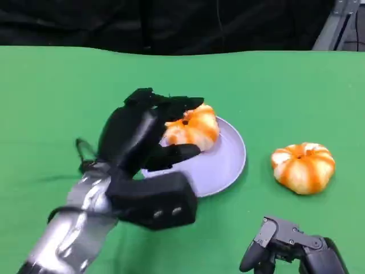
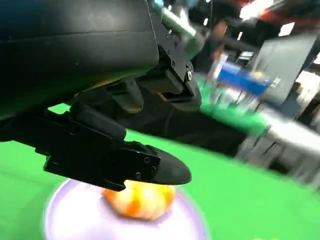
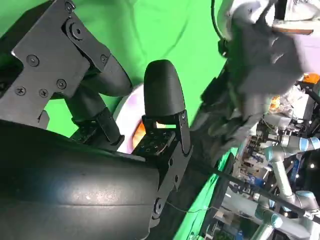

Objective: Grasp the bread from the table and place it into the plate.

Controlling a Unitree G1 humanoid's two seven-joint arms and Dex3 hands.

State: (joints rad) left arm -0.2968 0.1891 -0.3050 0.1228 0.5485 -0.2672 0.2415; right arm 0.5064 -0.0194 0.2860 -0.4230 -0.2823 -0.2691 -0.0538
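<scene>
We start at the left hand (image 1: 149, 132), reaching in from the lower left over the near-left part of the plate (image 1: 222, 168). Its fingers (image 1: 171, 104) spread over the top and left side of a bread roll (image 1: 194, 127), and a thumb-like finger (image 1: 174, 153) sticks out below the roll above the plate floor. In the left wrist view the fingers (image 2: 150, 167) sit just above the roll (image 2: 141, 199) with a visible gap, so we cannot tell whether the hand is gripping it or has let go. The roll is orange with pale stripes, pumpkin-like, and lies inside the plate (image 2: 60, 215) toward its far-left part. The plate is pale lavender and round, sitting on the green table (image 1: 57, 91) near the centre. The silver left forearm (image 1: 74, 228) runs down to the picture's lower left, with a black box-shaped block (image 1: 157, 202) at the wrist. A second bread roll (image 1: 303, 166), same look, lies on the table right of the plate, apart from it, untouched. The right hand (image 1: 285, 245) is held raised at the lower right edge, near side of the table, well apart from both rolls; it holds nothing and its fingers (image 3: 162, 92) are apart. The right wrist view is blurred on the far side and shows the left arm (image 3: 260, 55) across from it. Dark background behind the table's far edge.
</scene>
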